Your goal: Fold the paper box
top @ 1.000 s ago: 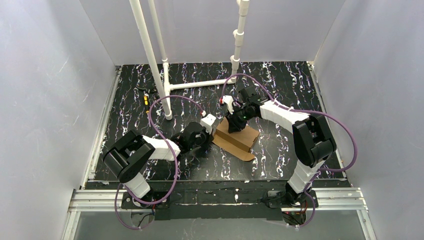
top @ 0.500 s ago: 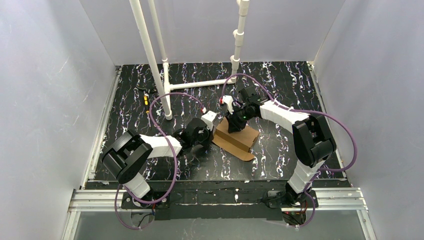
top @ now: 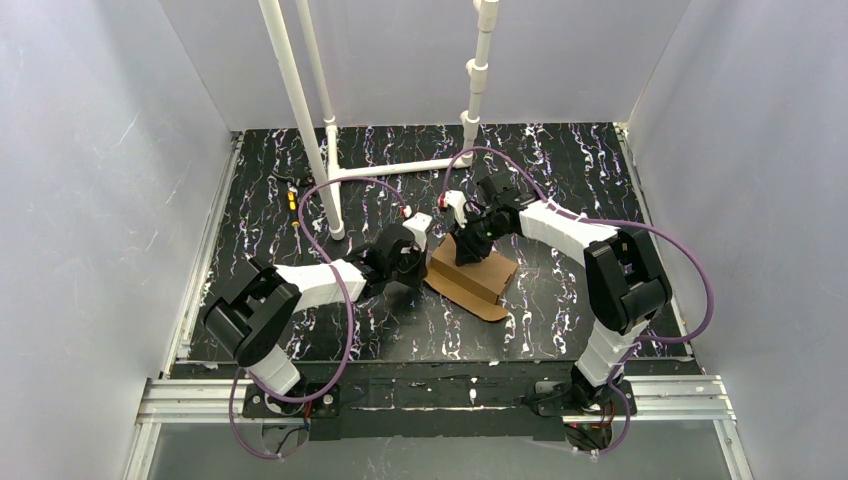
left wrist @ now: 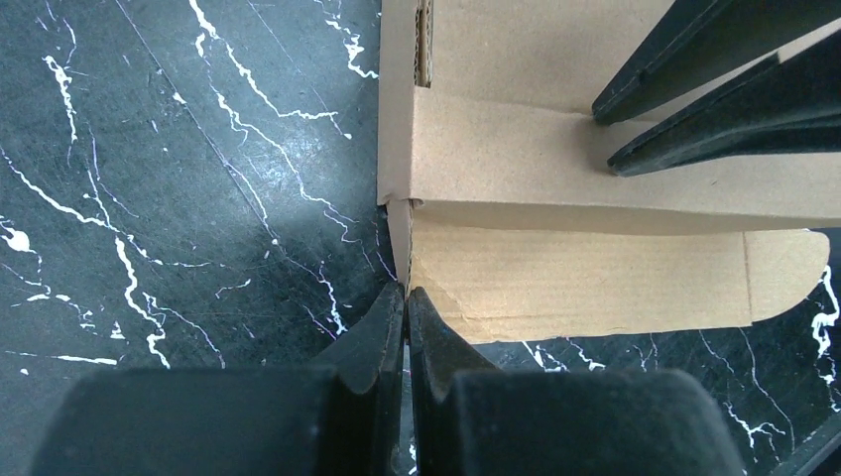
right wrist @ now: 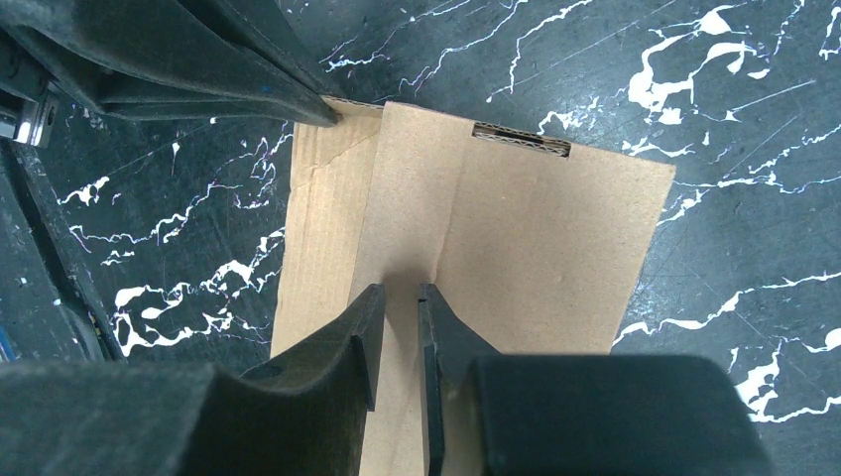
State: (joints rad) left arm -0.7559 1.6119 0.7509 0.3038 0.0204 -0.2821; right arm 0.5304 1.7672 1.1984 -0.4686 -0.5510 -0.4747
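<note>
On the black marbled table (top: 560,180), midway between my two arms, the paper box (top: 470,278) lies partly folded, with one wall standing up. My right gripper (right wrist: 400,290) is pressing on the box with narrowly parted fingers. My left gripper (left wrist: 406,290) is clenched tight, its tips touching a corner of the box where a short flap meets the flat, round-ended panel.
</note>
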